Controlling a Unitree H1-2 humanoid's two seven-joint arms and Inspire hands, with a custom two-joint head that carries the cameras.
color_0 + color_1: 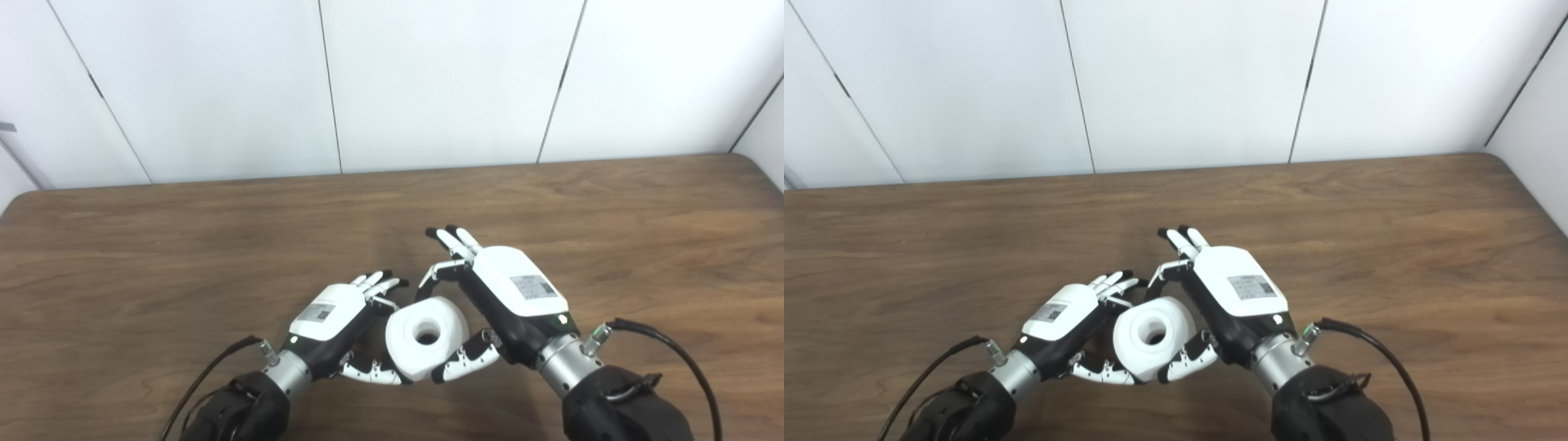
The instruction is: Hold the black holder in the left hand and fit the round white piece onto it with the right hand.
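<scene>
Round white piece (425, 337) is pinched by right hand (508, 294); left hand (334, 318) cups it opposite. Black holder hidden, so left's grasp is undeterminable. Risk: unverified alignment, piece cocking or slipping.

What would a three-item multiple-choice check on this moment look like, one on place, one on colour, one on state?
1. Where is the round white piece with a centre hole?
A. Between the two hands
B. At the brown wooden table's far edge
C. Left of both hands

2. What colour is the table?
A. Brown
B. Green
C. White

3. How is the right hand placed?
A. Flat on the table
B. Fingers and thumb around the piece
C. Out of view

Answers:
1 A: the piece sits between the left hand and the right hand.
2 A: brown wood grain shows all over.
3 B: its thumb lies under the piece and a finger curls at its top.
</scene>
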